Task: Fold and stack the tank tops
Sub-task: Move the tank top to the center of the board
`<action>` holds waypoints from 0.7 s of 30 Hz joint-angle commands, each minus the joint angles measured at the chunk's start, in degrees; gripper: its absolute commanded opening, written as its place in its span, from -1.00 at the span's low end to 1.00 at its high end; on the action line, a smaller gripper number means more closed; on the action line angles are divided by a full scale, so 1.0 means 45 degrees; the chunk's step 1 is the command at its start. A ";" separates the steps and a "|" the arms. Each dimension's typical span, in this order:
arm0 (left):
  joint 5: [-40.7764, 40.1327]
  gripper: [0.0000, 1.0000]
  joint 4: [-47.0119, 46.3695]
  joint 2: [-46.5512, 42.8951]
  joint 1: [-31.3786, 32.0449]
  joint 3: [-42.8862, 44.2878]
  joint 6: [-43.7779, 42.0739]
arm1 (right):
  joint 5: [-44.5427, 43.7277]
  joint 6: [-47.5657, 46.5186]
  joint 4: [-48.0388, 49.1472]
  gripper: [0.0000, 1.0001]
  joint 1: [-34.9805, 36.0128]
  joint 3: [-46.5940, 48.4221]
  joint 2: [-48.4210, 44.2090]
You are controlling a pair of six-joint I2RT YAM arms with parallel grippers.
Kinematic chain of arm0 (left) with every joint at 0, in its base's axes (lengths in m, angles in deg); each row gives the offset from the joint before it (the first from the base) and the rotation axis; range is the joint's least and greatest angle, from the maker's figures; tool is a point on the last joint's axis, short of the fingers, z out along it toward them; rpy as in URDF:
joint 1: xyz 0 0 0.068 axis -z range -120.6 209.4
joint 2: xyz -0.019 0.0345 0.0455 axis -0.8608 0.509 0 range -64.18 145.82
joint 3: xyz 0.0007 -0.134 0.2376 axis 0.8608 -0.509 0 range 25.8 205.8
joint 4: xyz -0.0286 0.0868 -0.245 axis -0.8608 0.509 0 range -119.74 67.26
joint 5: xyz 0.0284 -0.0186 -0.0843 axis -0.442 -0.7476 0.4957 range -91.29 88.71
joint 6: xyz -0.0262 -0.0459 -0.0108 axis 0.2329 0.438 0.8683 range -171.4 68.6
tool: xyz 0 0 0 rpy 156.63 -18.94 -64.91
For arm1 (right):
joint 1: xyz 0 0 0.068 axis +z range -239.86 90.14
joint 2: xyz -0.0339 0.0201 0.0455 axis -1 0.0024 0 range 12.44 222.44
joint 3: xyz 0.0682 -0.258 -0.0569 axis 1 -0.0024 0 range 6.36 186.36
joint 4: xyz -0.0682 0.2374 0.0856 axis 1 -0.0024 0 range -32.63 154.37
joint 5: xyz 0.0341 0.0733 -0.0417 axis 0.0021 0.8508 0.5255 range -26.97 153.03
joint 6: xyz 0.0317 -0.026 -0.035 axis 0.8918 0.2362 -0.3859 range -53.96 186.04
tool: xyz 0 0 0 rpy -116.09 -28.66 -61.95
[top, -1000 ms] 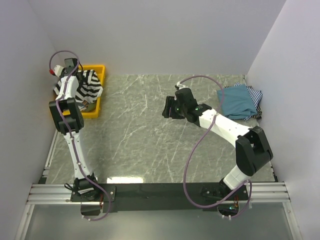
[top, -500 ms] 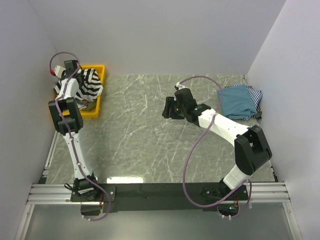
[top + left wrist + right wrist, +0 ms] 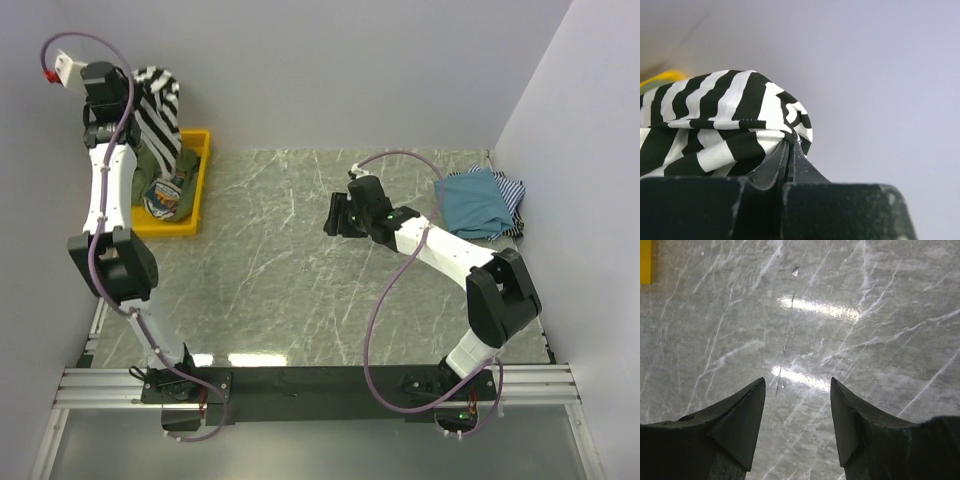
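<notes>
Left claw [image 3: 789,150] is pressed together on a fold of the black-and-white striped tank top [image 3: 160,105], pinching it right at the fingertips. The top hangs in the air directly above the far end of the yellow tray [image 3: 204,170], clear of it.

Right claw [image 3: 797,410] is spread wide with nothing between its fingers. It hovers over bare marble worktop [image 3: 280,280], well to the right of the tray and roughly midway towards the pile.

That pile sits as far from the tray as the worktop allows, at the opposite far corner. A teal-blue tank top [image 3: 475,205] lies on a thin-striped top [image 3: 512,190], whose edge pokes out from underneath. Both look folded and stacked, so I'd call that part done.

The striped top is only picked up, with no fold in it yet. It needs laying flat on the open worktop beside the tray, then folding, then carrying over to the pile.

More cloth waits inside the tray: an olive garment [image 3: 155,165] and a printed garment [image 3: 160,197] with a round blue-and-orange graphic. So my judgement is somewhere around halfway, perhaps less.

As for writing, that graphic is too small to read, and no brand or label shows anywhere else.
</notes>
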 commanded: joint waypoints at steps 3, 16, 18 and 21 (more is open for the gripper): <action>0.0366 -0.99 -0.1531 -0.2720 0.1309 -0.0723 -0.0998 | -0.0608 -0.0105 0.0217 0.23 0.0066 0.0906 -0.0049; -0.2798 -0.99 -0.2469 -0.8681 0.8026 -0.8275 -0.0415 | -0.3207 0.0266 -0.0193 0.27 -0.0051 -0.0380 -0.3738; -0.2508 -0.63 -0.1887 -0.8781 0.8108 -0.8790 0.0229 | -0.3403 0.0285 -0.0232 0.28 -0.0070 -0.0714 -0.4442; -0.1592 -0.04 -0.0948 -0.8567 0.8128 -0.9551 0.0523 | -0.3521 0.0344 -0.0447 0.29 -0.0109 -0.1299 -0.5048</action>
